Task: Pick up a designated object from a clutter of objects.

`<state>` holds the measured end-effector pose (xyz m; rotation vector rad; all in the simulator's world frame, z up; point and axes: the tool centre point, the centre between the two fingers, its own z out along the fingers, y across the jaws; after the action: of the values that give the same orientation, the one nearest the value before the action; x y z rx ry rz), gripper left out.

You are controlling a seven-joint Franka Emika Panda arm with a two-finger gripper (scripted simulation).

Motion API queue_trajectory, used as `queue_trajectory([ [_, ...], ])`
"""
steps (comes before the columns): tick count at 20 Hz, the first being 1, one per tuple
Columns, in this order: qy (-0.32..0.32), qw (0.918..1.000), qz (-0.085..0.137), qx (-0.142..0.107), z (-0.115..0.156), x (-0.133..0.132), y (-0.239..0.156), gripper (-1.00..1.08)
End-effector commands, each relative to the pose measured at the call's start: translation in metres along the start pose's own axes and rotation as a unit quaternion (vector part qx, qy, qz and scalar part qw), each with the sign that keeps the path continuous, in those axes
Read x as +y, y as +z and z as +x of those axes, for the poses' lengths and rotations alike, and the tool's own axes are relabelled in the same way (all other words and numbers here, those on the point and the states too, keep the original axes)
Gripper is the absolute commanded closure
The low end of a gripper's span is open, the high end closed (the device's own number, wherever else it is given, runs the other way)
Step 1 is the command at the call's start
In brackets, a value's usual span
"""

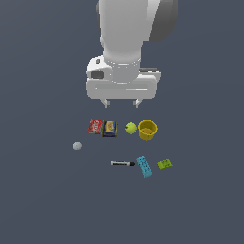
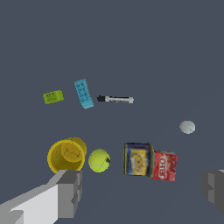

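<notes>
Two boxes (image 1: pixel 102 127), ball (image 1: pixel 131 127), cup (image 1: pixel 148 129) in a row, small ball (image 1: pixel 77 146) apart toward exterior view's left

A flat, plain dark blue-grey floor (image 1: pixel 43 200) fills the whole evenly lit scene.

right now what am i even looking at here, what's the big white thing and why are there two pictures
The big white thing is a simulated robot arm. Its gripper, two short fingers set wide apart, hangs open above the floor and holds nothing. The exterior view comes from a camera off the arm; the wrist view comes from a camera on the arm's wrist, so the grey blocks at its lower edge are the fingers. Scattered on the dark surface are a red box, a blue box, a yellow-green ball, a yellow cup, a black-and-white marker, a blue brick and a green brick. Apart from them lies the small grey-white ball.
</notes>
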<state>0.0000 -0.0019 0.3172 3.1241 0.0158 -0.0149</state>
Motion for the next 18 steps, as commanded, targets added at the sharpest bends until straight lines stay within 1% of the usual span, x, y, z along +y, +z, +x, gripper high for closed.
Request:
queue_trajectory([
  [1, 0.0, 1.0, 0.0, 0.0, 0.0, 0.0, 0.0, -0.92],
  [4, -0.004, 1.0, -0.001, -0.003, -0.001, -0.001, 0.002, -0.92],
  [11, -0.032, 0.9993, -0.005, -0.02, -0.006, -0.008, 0.014, -0.92],
  [18, -0.028, 0.9994, -0.003, -0.02, -0.004, -0.004, 0.018, -0.92],
])
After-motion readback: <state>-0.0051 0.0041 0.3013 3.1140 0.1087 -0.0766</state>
